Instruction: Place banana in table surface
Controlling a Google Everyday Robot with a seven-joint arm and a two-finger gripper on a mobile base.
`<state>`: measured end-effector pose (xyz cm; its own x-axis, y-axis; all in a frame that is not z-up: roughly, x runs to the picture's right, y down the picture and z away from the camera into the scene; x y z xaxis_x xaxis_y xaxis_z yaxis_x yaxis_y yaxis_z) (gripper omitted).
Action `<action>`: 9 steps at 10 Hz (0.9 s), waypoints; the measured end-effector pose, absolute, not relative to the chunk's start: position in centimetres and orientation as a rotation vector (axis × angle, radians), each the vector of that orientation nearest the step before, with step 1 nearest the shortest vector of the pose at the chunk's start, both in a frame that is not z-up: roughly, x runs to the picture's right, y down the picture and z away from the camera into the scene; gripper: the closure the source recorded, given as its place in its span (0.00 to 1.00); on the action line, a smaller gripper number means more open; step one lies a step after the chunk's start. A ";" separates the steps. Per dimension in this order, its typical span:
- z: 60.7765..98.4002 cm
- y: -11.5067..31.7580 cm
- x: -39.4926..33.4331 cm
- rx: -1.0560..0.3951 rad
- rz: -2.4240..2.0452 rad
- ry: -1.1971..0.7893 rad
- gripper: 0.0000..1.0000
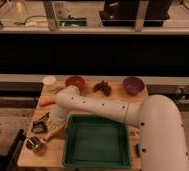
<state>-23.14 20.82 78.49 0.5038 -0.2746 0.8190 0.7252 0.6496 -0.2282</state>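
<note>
The pale yellow-tan banana (54, 133) lies slanted on the light-brown wooden table surface (38, 159), just left of the green tray (96, 142). My white arm reaches from the right across the table and bends down at the left. My gripper (57, 123) is at its end, right over the banana's upper end. The arm hides most of the gripper. An orange carrot (46, 102) lies behind the gripper near the table's left edge.
A black-handled utensil (38, 124) and a small metal cup (34, 145) lie left of the banana. Along the back stand a white cup (49, 82), an orange bowl (75, 81), a brown clump (103, 87) and a purple bowl (133, 85).
</note>
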 end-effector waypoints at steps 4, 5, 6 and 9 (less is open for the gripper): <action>77.4 19.6 -23.1 -0.569 -0.646 -0.859 0.96; 77.2 19.4 -23.0 -0.559 -0.644 -0.861 0.96; 76.5 18.8 -23.0 -0.535 -0.642 -0.869 0.96; 75.2 17.3 -22.6 -0.482 -0.636 -0.878 0.96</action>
<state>-22.61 17.35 75.15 0.4781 -0.3086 0.8223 0.6848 0.7172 -0.1290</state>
